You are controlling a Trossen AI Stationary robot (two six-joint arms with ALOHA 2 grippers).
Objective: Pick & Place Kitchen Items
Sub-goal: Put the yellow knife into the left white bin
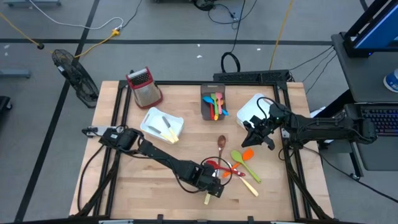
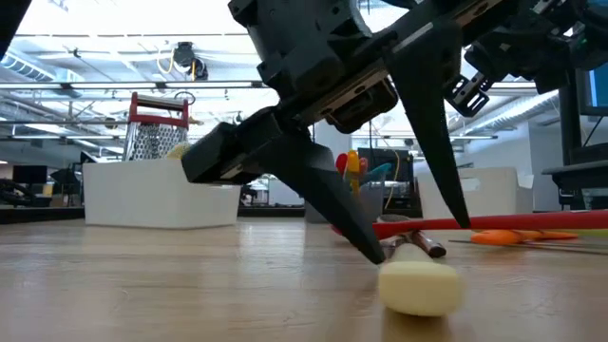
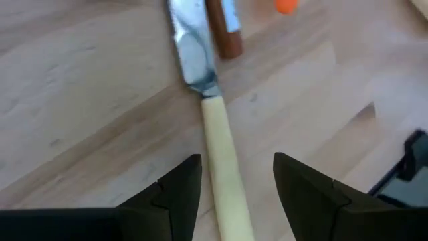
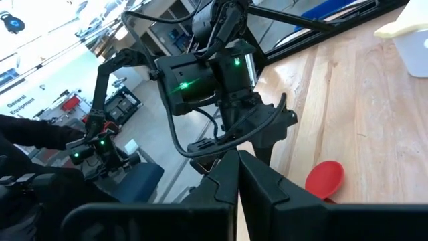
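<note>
A cream-handled knife (image 3: 224, 167) lies flat on the wooden table near its front edge, blade (image 3: 190, 50) pointing away. My left gripper (image 3: 237, 159) is open and points steeply down over it, one finger on each side of the handle with a small gap. The low view shows the handle's rounded end (image 2: 418, 287) resting on the table below those fingers. My right gripper (image 4: 237, 175) is shut on nothing and waits above the table's right side (image 1: 252, 135). Loose utensils lie in between: a red one (image 1: 214, 167), a green spoon (image 1: 239, 158), an orange spoon (image 1: 247, 154) and a wooden spoon (image 1: 221, 144).
A white bin (image 1: 155, 119) at the left holds cream-handled cutlery. A dark bin (image 1: 206, 109) at the back holds colourful utensils. Another white bin (image 1: 252, 111) stands by my right arm. A red-topped grater (image 1: 143, 86) stands at the back left.
</note>
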